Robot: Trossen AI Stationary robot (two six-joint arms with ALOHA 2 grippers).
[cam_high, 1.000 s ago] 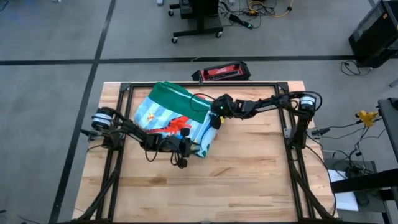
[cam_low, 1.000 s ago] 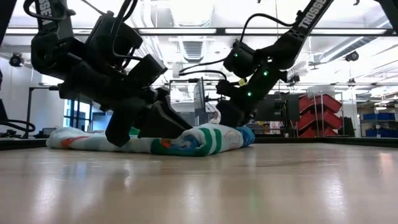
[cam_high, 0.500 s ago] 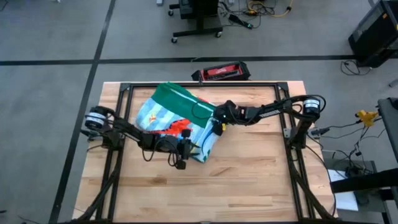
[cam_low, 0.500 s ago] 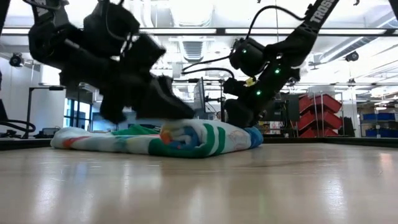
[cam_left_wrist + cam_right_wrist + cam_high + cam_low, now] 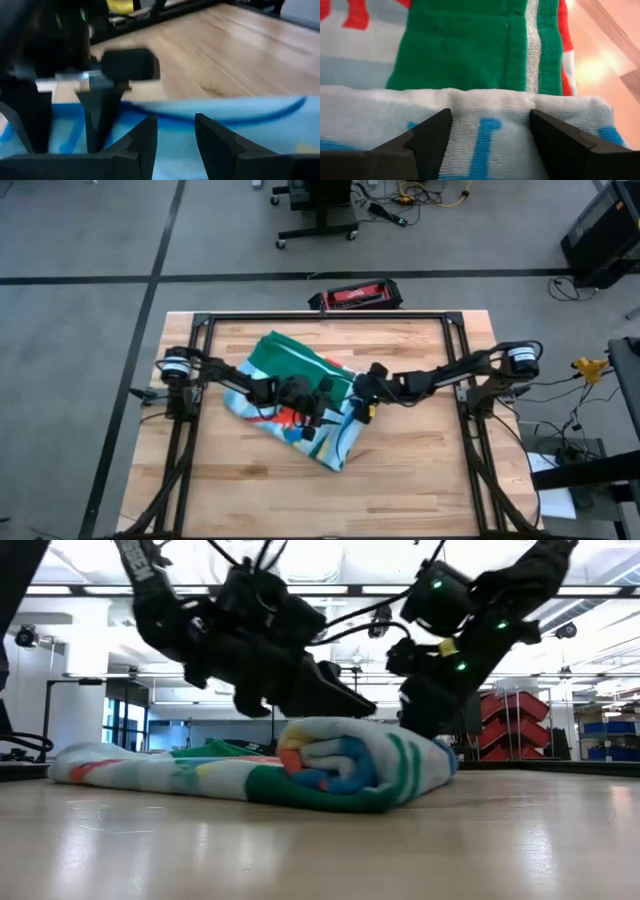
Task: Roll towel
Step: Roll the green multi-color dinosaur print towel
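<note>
Rolled end: the towel shows a thick coil at its near end in the low view, lying on the table toward the front of the cloth.
Progress: I judge the roll partly made; several turns look wound in, and a flat stretch with the green border is left to take up.
Right gripper: the right gripper sits at the coil's right end, fingers spread wide over the roll's thickness, the terry bulging between them; it looks closed on the towel.
Left gripper: the left gripper hovers on top of the roll near its middle, fingers part-way open with a gap between them; the wrist view is blurred, so whether it pinches cloth I cannot tell.
Unrolled part: flat cloth trails from the coil toward the table's far left, printed side uppermost in the high view.
Beyond: a red case lies just off the far edge.
</note>
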